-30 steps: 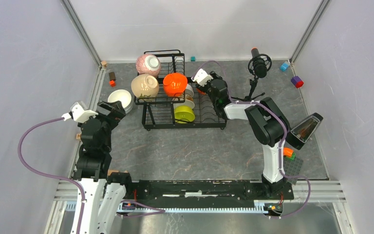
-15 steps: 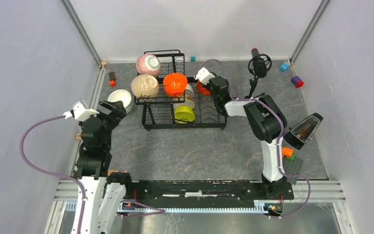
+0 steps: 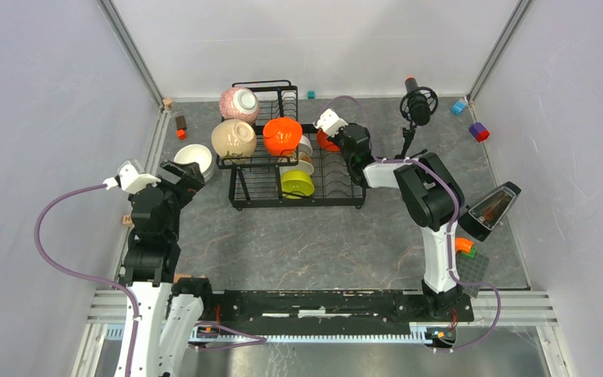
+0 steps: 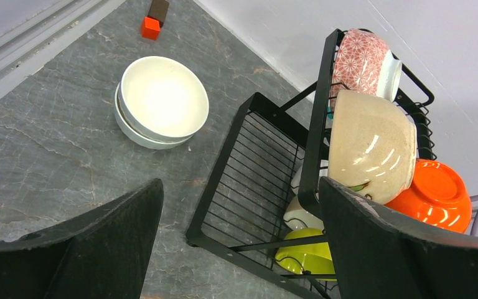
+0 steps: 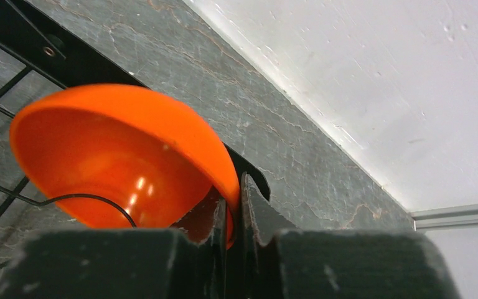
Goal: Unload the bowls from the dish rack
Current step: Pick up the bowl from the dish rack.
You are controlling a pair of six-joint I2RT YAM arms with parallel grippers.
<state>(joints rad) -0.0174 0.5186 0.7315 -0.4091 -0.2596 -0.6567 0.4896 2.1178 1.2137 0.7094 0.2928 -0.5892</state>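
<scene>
One orange bowl (image 5: 118, 149), right claw (image 5: 233, 202) tight

This is a robotics lab test cell. Blank pale wall panels (image 3: 47, 118) set in aluminium frame posts (image 3: 131, 51) close in beyond the left gripper (image 4: 239, 187) and the right gripper (image 5: 234, 193) and on their outer sides, around a grey stone-patterned tabletop (image 3: 298, 236). Just right of the right gripper a microphone (image 3: 418, 106) stands on a tripod, and further right lie small coloured blocks (image 3: 479, 131). Behind both grippers the arms are bolted to a black rail (image 3: 322, 302), with purple cables (image 3: 47, 228) looping loose. The only homely things are a black wire dish rack (image 3: 294, 206) right of the left gripper and its bowls, one an orange bowl (image 5: 118, 149) at the right gripper.
</scene>
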